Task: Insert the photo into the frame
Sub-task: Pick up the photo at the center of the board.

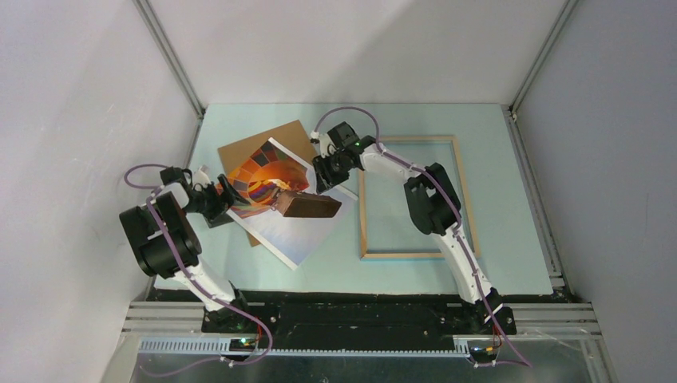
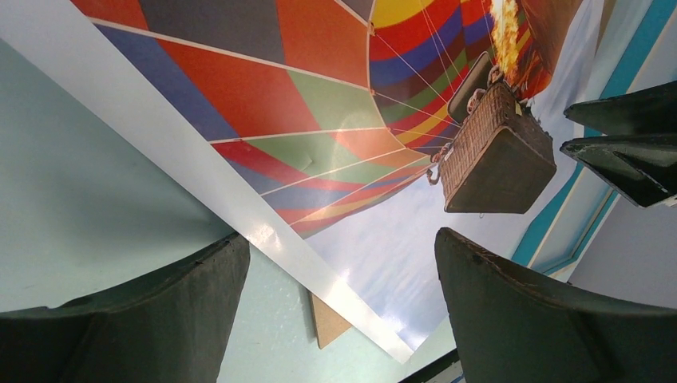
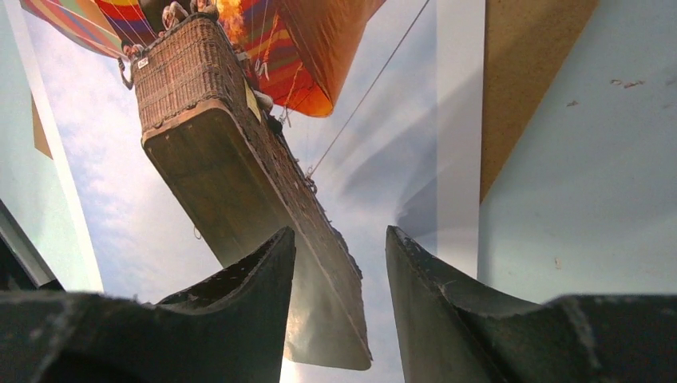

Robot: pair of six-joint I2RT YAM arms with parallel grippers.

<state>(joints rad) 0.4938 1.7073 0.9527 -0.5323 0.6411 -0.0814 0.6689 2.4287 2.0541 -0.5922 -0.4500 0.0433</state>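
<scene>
1 glossy rectangular photo [image 1: 275, 217], wooden frame [image 1: 364, 215]

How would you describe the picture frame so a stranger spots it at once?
Find the pale green table; on its right half, under the right arm, lies the frame, a thin, empty light-wood rectangle. Unlike the photo and brown board beside it, the table shows through its middle.
</scene>
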